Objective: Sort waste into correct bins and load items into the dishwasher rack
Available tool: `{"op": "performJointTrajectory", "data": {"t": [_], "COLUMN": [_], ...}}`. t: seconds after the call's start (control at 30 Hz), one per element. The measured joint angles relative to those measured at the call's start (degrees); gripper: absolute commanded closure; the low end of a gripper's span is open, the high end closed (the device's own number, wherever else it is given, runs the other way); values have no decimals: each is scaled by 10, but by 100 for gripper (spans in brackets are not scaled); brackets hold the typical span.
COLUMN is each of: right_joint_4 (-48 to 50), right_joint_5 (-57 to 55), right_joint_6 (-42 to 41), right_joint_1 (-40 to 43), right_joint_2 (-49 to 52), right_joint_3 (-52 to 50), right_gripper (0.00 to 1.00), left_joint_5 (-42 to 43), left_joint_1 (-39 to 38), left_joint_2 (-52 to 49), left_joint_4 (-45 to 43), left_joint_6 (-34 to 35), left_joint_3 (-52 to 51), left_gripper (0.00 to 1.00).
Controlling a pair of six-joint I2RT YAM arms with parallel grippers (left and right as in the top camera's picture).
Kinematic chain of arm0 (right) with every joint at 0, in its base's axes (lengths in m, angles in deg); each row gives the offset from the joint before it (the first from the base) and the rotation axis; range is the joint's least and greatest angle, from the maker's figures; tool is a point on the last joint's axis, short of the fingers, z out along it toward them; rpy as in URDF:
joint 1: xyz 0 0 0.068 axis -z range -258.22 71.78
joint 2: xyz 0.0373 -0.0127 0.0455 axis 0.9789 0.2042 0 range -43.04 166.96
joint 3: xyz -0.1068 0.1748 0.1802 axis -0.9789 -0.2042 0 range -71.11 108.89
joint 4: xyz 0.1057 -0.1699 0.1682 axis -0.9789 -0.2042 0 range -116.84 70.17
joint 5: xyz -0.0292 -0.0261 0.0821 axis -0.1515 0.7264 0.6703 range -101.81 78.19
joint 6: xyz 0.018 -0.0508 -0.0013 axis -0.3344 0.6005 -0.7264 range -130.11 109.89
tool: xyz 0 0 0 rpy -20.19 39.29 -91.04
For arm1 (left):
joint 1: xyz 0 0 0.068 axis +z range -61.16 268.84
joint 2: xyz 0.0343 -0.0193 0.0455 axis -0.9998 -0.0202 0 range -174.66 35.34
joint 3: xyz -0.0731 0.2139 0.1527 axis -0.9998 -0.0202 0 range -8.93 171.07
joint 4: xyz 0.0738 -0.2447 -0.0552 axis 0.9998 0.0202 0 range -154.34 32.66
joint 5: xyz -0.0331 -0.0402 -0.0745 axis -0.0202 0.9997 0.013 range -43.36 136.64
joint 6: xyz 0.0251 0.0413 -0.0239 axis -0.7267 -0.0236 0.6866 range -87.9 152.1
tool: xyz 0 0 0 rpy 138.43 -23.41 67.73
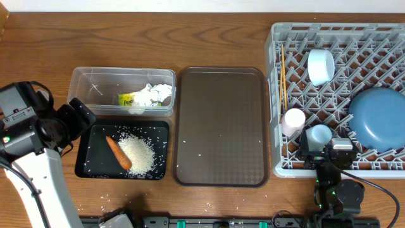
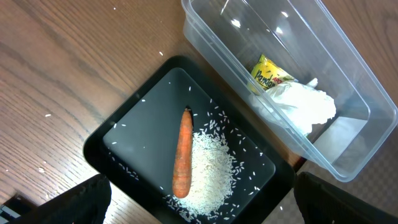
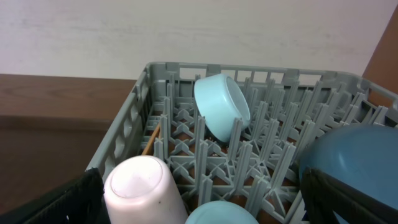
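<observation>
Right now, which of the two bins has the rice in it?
The shallow black tray: rice and an orange carrot piece lie in it. The clear tub beside it holds only tissue and a wrapper.

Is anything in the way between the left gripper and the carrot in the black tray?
No, nothing visible is. The carrot lies uncovered against the rice in the black tray. The left gripper hangs open by the tray's corner, with nothing between it and the carrot.
</observation>
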Motion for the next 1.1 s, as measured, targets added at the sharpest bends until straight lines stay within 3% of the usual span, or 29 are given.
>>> {"op": "performJointTrajectory", "data": {"t": [0.57, 1.1], "right_joint_4": [0, 0], "right_joint_5": [0, 0], "right_joint_6": [0, 0], "right_joint_1": [0, 0], "right_joint_2": [0, 0], "right_joint_3": [0, 0], "right_gripper": [1, 1], "left_joint_5": [-1, -2], "left_joint_1": [-5, -132], "left_joint_2": [16, 368], "left_joint_4": [0, 0], "left_joint_6": [0, 0], "left_joint_3": [0, 0], "left_gripper": [4, 4]}}
